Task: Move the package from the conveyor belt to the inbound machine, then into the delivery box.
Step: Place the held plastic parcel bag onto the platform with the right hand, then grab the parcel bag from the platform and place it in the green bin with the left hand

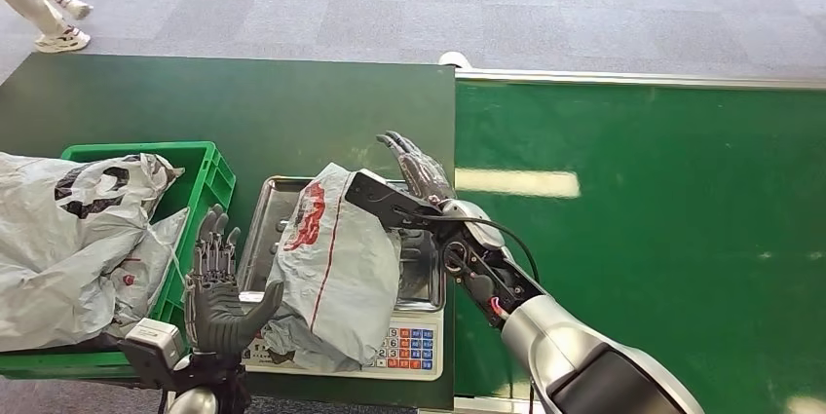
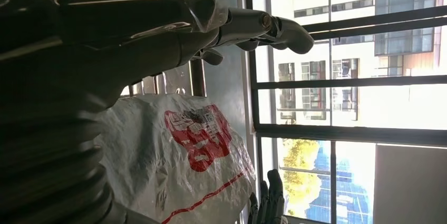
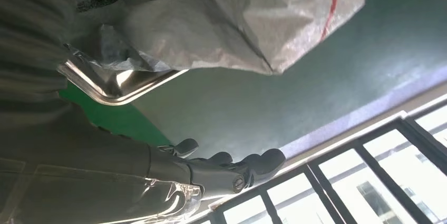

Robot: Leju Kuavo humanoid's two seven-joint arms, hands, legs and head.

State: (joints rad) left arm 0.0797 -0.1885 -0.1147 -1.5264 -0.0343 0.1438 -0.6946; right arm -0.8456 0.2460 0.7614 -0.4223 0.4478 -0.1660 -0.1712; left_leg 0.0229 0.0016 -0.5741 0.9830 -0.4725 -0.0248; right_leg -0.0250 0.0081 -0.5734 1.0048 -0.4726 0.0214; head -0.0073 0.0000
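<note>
Package [image 1: 331, 263] is on the scale [image 1: 414, 341], lying across its steel pan, so I judge the inbound-machine step done or nearly so. Box step is next.

Left hand [image 1: 216, 287]: fingers apart and upright, holding nothing, thumb right at the near left edge of the package; can't tell if it touches. Right hand [image 1: 417, 172]: fingers stretched out flat, holding nothing, just past the far right side of the package. The bag sits between my two hands.

Next move, as I see it: draw both open hands back from the bag, leave it on the pan. The wrap is slack plastic, so it would probably sag and slip if lifted; no squeeze now.

Around: the crate is just left of my left hand and already heaped with grey bags [image 1: 73, 239], so little room left in it. Green belt [image 1: 662, 229] lies right of my right hand. A person's legs [image 1: 39, 0] are well beyond the worktop [image 1: 244, 107].
</note>
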